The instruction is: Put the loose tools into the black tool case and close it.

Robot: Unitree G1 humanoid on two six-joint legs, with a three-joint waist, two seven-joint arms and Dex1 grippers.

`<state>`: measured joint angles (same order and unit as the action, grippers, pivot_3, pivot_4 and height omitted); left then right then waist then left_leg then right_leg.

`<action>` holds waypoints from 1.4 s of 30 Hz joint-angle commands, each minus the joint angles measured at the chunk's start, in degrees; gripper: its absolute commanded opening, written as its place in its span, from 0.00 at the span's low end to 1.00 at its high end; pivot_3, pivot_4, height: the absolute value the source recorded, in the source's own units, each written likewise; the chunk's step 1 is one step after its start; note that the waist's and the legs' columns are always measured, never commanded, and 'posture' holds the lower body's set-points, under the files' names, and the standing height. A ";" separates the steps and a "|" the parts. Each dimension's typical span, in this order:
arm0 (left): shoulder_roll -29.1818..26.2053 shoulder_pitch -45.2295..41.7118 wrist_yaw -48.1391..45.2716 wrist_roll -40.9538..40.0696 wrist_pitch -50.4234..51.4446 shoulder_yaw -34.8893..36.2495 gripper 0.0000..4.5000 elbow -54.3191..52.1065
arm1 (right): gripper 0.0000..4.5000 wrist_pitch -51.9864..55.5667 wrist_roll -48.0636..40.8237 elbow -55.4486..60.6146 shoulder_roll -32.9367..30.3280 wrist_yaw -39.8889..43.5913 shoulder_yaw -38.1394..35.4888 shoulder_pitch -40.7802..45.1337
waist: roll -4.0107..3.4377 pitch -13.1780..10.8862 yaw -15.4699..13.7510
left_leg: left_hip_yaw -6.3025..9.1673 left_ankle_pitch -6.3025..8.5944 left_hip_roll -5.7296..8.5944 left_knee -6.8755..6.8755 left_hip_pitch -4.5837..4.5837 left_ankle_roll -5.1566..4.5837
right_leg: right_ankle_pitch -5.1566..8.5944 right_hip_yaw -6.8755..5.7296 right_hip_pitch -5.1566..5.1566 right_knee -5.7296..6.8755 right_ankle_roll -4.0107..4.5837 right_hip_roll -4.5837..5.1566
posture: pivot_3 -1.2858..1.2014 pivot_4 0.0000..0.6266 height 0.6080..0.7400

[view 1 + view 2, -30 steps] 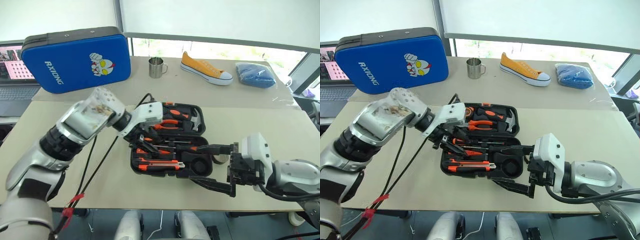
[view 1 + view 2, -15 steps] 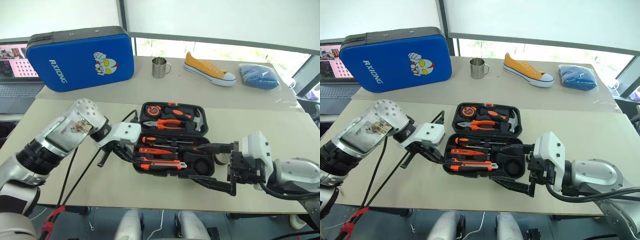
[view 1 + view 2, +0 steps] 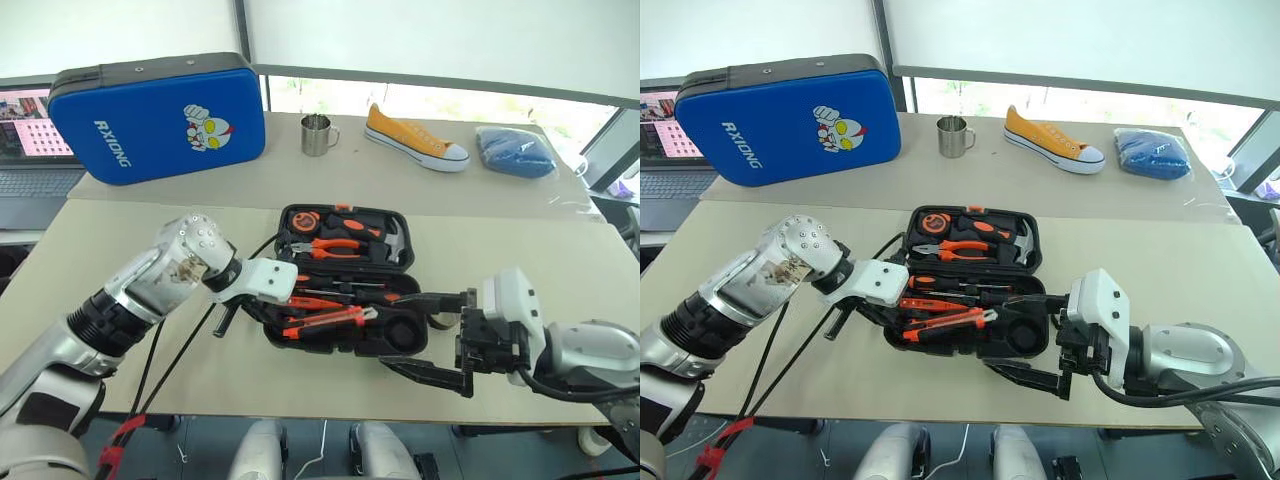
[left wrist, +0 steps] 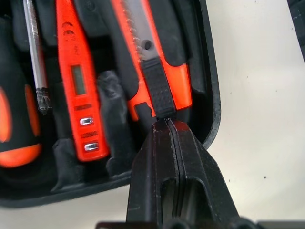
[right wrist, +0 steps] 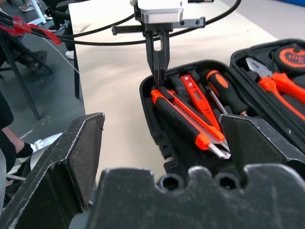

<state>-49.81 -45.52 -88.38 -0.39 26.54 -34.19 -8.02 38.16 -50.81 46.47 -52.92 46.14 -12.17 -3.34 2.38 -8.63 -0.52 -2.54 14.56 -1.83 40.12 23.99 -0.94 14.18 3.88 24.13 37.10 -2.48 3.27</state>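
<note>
The left fingers (image 4: 167,143) are pressed together, nothing between them, their tips touching the black end of the orange-black utility knife (image 4: 152,67) at the end of the black tool case (image 3: 345,280) nearest the desk's left edge. The knife lies slanted across the front half of the case, its far end raised over the recesses rather than seated flat. Just beside it in the same half lies the slim orange tool (image 4: 74,81), and beyond that a screwdriver (image 5: 228,93) with a black-and-orange handle. The case stands open on the desk (image 3: 150,240), near the middle of the front edge, its two halves spread flat; the back half holds orange-handled pliers (image 3: 335,245), a tape measure (image 3: 303,219) and a hammer (image 3: 392,243).

The right fingers (image 3: 430,368) stand wide apart and empty, hovering level just beside the right end of the case's front half, one finger toward the hinge and the other off the front corner.

Along the desk's back edge stand a blue padded case (image 3: 155,115) at the left, a metal cup (image 3: 316,134) near the middle, a yellow shoe (image 3: 412,137) and a blue bundle (image 3: 515,152) toward the right. A laptop (image 3: 30,160) sits off the back left corner.
</note>
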 commanded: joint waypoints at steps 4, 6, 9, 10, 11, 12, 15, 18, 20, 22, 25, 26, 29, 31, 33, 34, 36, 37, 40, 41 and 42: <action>1.46 0.69 0.03 2.98 -1.94 -0.78 0.01 1.79 | 1.00 -0.69 -0.36 1.21 -0.61 0.60 -1.88 -0.28 | -0.02 0.02 -0.05 | -0.01 0.00 0.01 -0.01 -0.14 0.00 | 0.00 0.00 -0.14 0.00 0.00 0.00 | 0.52 0.24 0.99; 1.96 -1.11 -1.01 1.58 -1.06 1.01 0.01 2.34 | 1.00 -0.65 -0.40 1.31 -0.54 0.50 -1.80 -0.34 | -0.02 0.02 -0.15 | -0.02 0.00 0.01 0.00 -0.17 0.00 | 0.00 0.01 -0.17 0.00 0.00 0.01 | 0.52 0.24 0.99; 1.93 -4.77 -3.82 -5.00 1.51 3.86 0.01 2.09 | 1.00 -0.60 -0.40 1.43 -0.53 0.45 -1.63 -0.37 | 0.00 0.00 -0.15 | -0.03 0.00 0.01 0.02 -0.13 0.00 | 0.00 0.00 -0.14 0.00 0.00 0.01 | 0.52 0.24 0.99; 1.93 -6.17 -4.10 -7.42 2.57 4.15 0.01 1.97 | 1.00 -0.61 -0.35 1.42 -0.52 0.46 -1.57 -0.38 | 0.01 0.00 -0.16 | -0.02 0.00 0.01 0.03 -0.09 0.00 | 0.00 0.00 -0.10 0.00 -0.01 0.01 | 0.52 0.24 0.99; 1.89 -7.07 -4.12 -8.93 3.23 4.11 0.01 1.94 | 1.00 -0.61 -0.32 1.40 -0.52 0.47 -1.54 -0.39 | 0.01 0.00 -0.19 | -0.01 0.00 0.00 0.04 -0.03 0.00 | 0.00 0.00 -0.06 0.01 -0.01 0.01 | 0.52 0.24 0.99; 2.99 -8.25 -4.12 -9.51 3.89 4.04 0.01 2.48 | 1.00 -0.60 -0.30 1.35 -0.52 0.46 -1.48 -0.30 | 0.00 0.00 -0.18 | 0.03 0.00 0.01 0.06 0.04 0.00 | 0.00 -0.02 0.00 0.02 -0.01 0.01 | 0.52 0.24 0.99; 6.28 -10.23 -3.36 -8.23 4.39 3.16 0.01 4.60 | 1.00 -0.55 -0.29 1.26 -0.52 0.42 -1.35 -0.11 | 0.00 0.00 -0.19 | 0.05 0.00 0.02 0.06 0.03 0.00 | -0.01 -0.02 -0.03 0.01 -0.01 0.02 | 0.52 0.24 0.99; 12.67 -11.63 1.30 -2.36 0.77 -0.92 0.01 9.44 | 1.00 -0.35 -0.38 1.52 -0.58 0.12 -1.29 0.06 | 0.00 0.00 -0.21 | 0.05 0.00 0.05 0.08 0.00 0.00 | -0.01 -0.02 -0.07 0.01 -0.01 0.02 | 0.52 0.24 0.99; 15.35 -12.10 2.57 -0.32 -0.12 -2.17 0.01 11.22 | 1.00 -0.01 -0.82 1.81 -0.64 -0.38 -1.54 0.25 | 0.01 0.00 -0.15 | 0.04 0.00 0.06 0.09 0.02 0.00 | -0.01 -0.02 -0.07 0.00 -0.02 0.02 | 0.52 0.24 0.99; 16.40 -11.86 2.56 0.97 -1.97 -2.94 0.01 11.88 | 1.00 0.28 -1.27 2.26 -0.75 -0.78 -2.03 -0.04 | 0.01 0.00 -0.01 | 0.05 0.00 0.05 0.09 0.08 0.00 | -0.01 -0.02 0.01 0.00 -0.02 0.01 | 0.52 0.24 0.99; 17.18 -11.02 1.40 1.45 -2.89 -3.66 0.01 11.59 | 1.00 0.60 -1.64 2.83 -0.83 -1.42 -2.68 -0.83 | -0.01 0.00 0.34 | 0.07 0.00 0.02 0.06 0.07 0.00 | -0.01 0.00 0.03 0.02 -0.01 -0.02 | 0.52 0.24 0.99; 17.38 -10.75 1.06 1.58 -3.03 -3.87 0.01 11.41 | 1.00 0.70 -1.73 3.04 -0.82 -1.64 -2.85 -1.08 | -0.01 0.00 0.32 | 0.09 0.00 0.02 0.06 0.07 -0.01 | -0.01 0.00 0.04 0.02 -0.01 -0.02 | 0.52 0.24 0.99; 17.56 -9.83 0.89 3.30 -5.06 -5.02 0.01 11.53 | 1.00 1.12 -2.17 3.69 -0.70 -2.46 -3.19 -1.59 | 0.00 0.00 0.16 | 0.09 0.00 0.04 0.08 0.08 -0.01 | -0.01 -0.01 0.00 0.01 -0.01 0.00 | 0.52 0.24 0.99; 17.36 -9.21 0.64 4.38 -6.61 -5.77 0.01 11.58 | 1.00 1.35 -2.45 3.90 -0.70 -2.90 -3.28 -1.64 | 0.00 0.00 0.09 | 0.09 0.00 0.04 0.08 0.08 -0.01 | -0.01 -0.01 0.00 0.01 -0.02 0.01 | 0.52 0.24 0.99; 17.31 -8.50 0.17 4.72 -7.40 -6.12 0.01 11.22 | 1.00 1.56 -2.78 4.04 -0.75 -3.48 -3.30 -1.62 | -0.01 0.01 0.00 | 0.09 0.00 0.04 0.08 0.07 -0.01 | -0.01 -0.01 0.00 0.01 -0.02 0.00 | 0.52 0.24 0.99; 17.54 -8.21 0.14 4.81 -7.22 -6.19 0.01 10.99 | 1.00 1.65 -2.92 4.10 -0.79 -3.71 -3.32 -1.63 | -0.01 0.01 -0.01 | 0.09 0.00 0.04 0.08 0.07 -0.01 | -0.01 -0.01 -0.01 0.01 -0.02 0.01 | 0.52 0.24 0.99; 18.16 -7.84 0.36 5.18 -7.04 -6.15 0.01 10.92 | 1.00 1.77 -3.19 4.20 -0.90 -4.05 -3.30 -1.57 | -0.01 0.01 -0.02 | 0.09 0.00 0.04 0.08 0.07 -0.01 | -0.01 -0.01 -0.02 0.00 -0.02 0.01 | 0.52 0.24 0.99; 18.48 -7.75 0.63 5.36 -7.35 -5.93 0.01 11.05 | 1.00 1.82 -3.34 4.24 -0.97 -4.22 -3.27 -1.51 | -0.01 0.01 -0.02 | 0.09 0.00 0.03 0.08 0.07 -0.01 | -0.01 -0.01 -0.01 0.01 -0.02 0.01 | 0.52 0.24 0.99; 19.99 -9.07 2.07 5.30 -6.73 -4.19 0.01 12.45 | 1.00 1.93 -3.70 4.29 -1.18 -4.59 -3.28 -1.38 | -0.02 0.01 -0.24 | 0.10 0.00 0.05 0.09 0.05 -0.01 | -0.01 -0.01 -0.05 0.00 -0.02 0.02 | 0.52 0.24 0.99; 20.29 -9.90 2.10 4.80 -6.31 -3.26 0.01 12.81 | 1.00 1.96 -3.79 4.27 -1.26 -4.67 -3.31 -1.35 | -0.02 0.01 -0.29 | 0.10 0.00 0.06 0.11 0.06 -0.01 | -0.02 -0.01 -0.06 -0.01 -0.03 0.02 | 0.52 0.24 0.99; 20.42 -10.60 1.80 4.13 -5.89 -2.39 0.01 12.94 | 1.00 2.00 -3.83 4.26 -1.33 -4.71 -3.32 -1.33 | -0.01 0.01 -0.30 | 0.10 0.01 0.07 0.13 0.08 -0.02 | -0.02 -0.01 -0.06 -0.01 -0.05 0.03 | 0.52 0.24 0.99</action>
<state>-30.11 -54.12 -86.73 4.48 20.11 -38.88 5.23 39.96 -53.21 49.11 -53.58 41.71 -13.99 -5.17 2.37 -8.62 -0.83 -2.43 14.57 -1.75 40.26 24.09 -0.96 14.16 3.87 24.07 37.09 -2.54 3.30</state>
